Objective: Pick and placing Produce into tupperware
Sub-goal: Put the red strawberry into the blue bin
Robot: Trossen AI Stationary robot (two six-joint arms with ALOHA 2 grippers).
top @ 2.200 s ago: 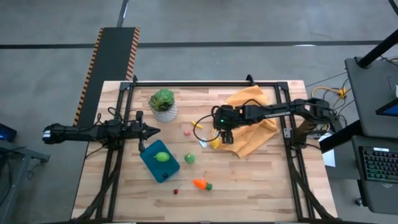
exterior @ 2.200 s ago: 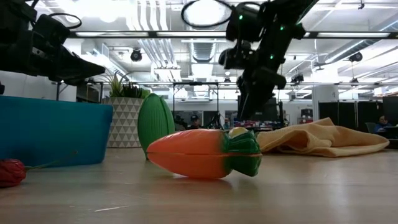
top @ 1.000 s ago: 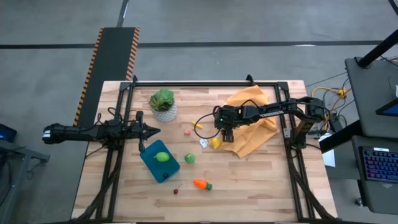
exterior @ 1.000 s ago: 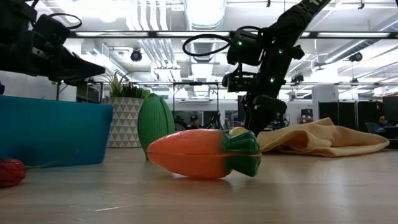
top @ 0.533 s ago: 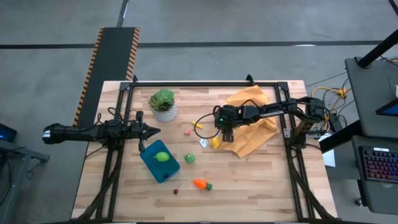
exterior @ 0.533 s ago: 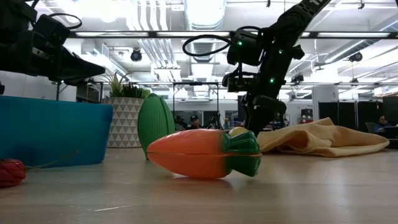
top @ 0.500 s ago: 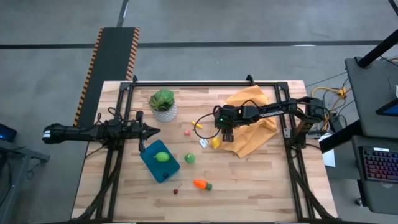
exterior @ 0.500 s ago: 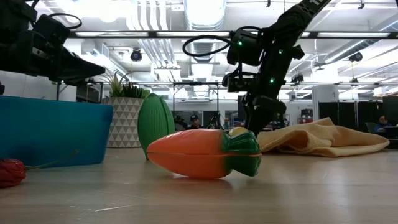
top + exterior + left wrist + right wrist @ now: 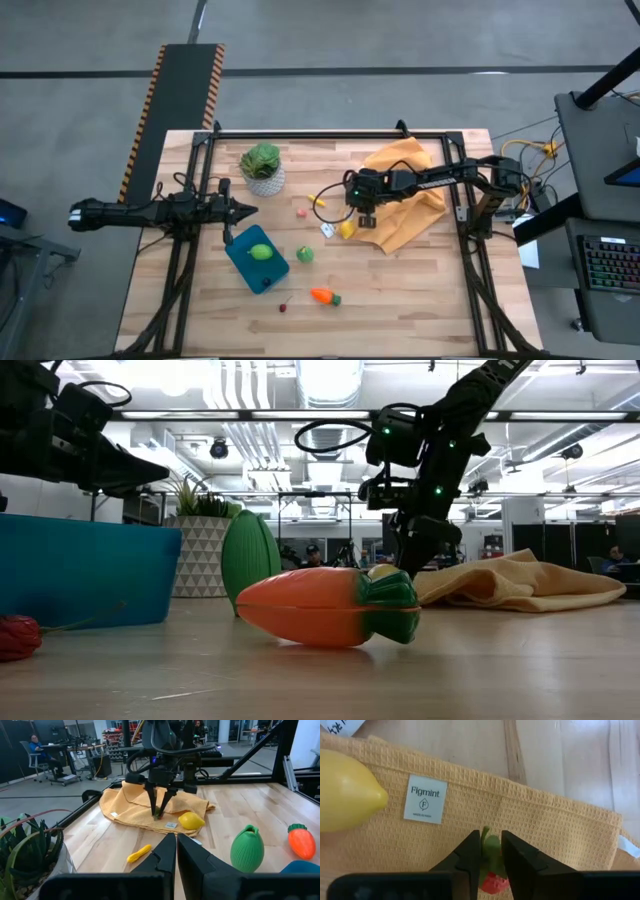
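Observation:
The teal tupperware [image 9: 257, 264] stands at the near left with a green lime [image 9: 260, 252] inside it. My right gripper [image 9: 490, 845] points steeply down onto the orange cloth [image 9: 405, 195], shut on a small red fruit with a green top [image 9: 492, 881]. A yellow lemon [image 9: 346, 229] lies next to it at the cloth's edge. A green fruit [image 9: 304, 254], a carrot [image 9: 323, 296] and a red cherry [image 9: 283, 306] lie on the wood. My left gripper [image 9: 243, 210] waits shut, level, just beyond the tupperware. My right gripper pinches the small fruit's green top [image 9: 490, 848] between its two fingers [image 9: 470, 854]. The fingers come from above, slanting steeply down. The red body shows just below the fingers, and the fruit lies on the orange cloth.
A leafy plant in a white pot [image 9: 262, 168] stands at the far left. A small yellow piece [image 9: 318, 201] and a pink one [image 9: 302, 211] lie between the pot and the cloth. A white paper tag [image 9: 327, 230] lies by the lemon. A black frame [image 9: 330, 133] rims the table.
My right gripper came down onto the orange cloth beside the lemon about two seconds ago, and since then has stayed in place. Nothing on the table has shifted.

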